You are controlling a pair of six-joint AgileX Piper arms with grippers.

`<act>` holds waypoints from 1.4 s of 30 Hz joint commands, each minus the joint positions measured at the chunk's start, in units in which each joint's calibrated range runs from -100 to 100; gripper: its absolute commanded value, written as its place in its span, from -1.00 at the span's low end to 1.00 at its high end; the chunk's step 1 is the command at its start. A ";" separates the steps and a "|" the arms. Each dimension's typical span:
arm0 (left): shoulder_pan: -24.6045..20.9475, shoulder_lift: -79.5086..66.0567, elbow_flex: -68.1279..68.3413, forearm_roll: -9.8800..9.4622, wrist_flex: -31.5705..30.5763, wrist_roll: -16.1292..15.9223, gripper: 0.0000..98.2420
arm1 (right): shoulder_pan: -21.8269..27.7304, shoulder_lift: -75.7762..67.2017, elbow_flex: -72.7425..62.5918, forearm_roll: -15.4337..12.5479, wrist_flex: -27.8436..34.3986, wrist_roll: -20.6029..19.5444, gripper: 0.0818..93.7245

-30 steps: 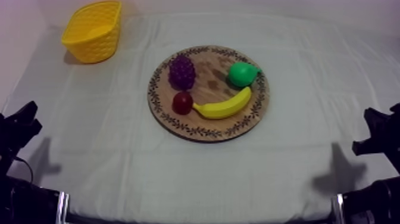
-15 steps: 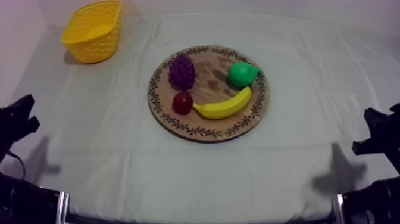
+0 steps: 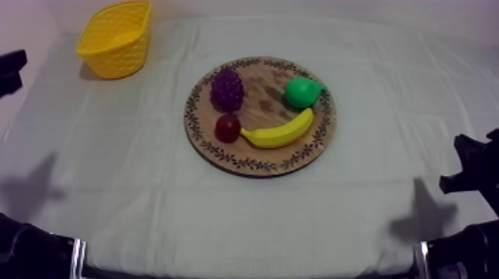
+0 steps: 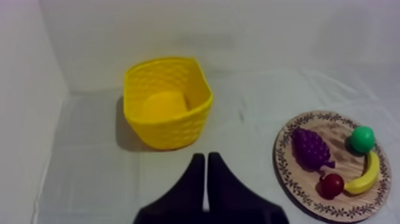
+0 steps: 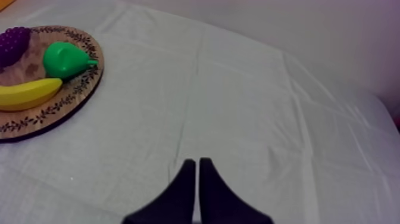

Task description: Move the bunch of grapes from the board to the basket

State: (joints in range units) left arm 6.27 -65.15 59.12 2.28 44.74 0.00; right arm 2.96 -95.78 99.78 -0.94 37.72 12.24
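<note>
The purple bunch of grapes (image 3: 227,89) lies on the left part of the round wooden board (image 3: 321,139), with a green pear (image 3: 303,91), a banana (image 3: 278,133) and a small red fruit (image 3: 227,127). The yellow basket (image 3: 115,37) stands at the far left, with nothing in it. My left gripper (image 3: 12,68) is at the left edge, level with the basket. In the left wrist view my left gripper (image 4: 205,164) is shut on nothing, in front of the basket (image 4: 168,110), with the grapes (image 4: 311,148) off to one side. My right gripper (image 5: 196,167) is shut on nothing over bare cloth.
In the top view my right arm (image 3: 468,167) rests low at the right edge. The right wrist view takes in the board's rim (image 5: 59,106) with the pear (image 5: 66,59), banana (image 5: 27,95) and grapes (image 5: 13,44). Bare cloth surrounds the board.
My left arm has lifted from the lower left and moved a little sideways. The right arm and the fruit have not moved.
</note>
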 commanded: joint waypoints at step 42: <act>12.00 55.00 -47.12 -4.36 10.22 4.37 -1.00 | 0.03 0.02 -0.01 -0.01 0.02 0.09 -0.99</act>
State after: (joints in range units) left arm 17.43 -11.56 13.47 -2.05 54.78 3.97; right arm 2.96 -95.78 99.78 -0.94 37.72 12.33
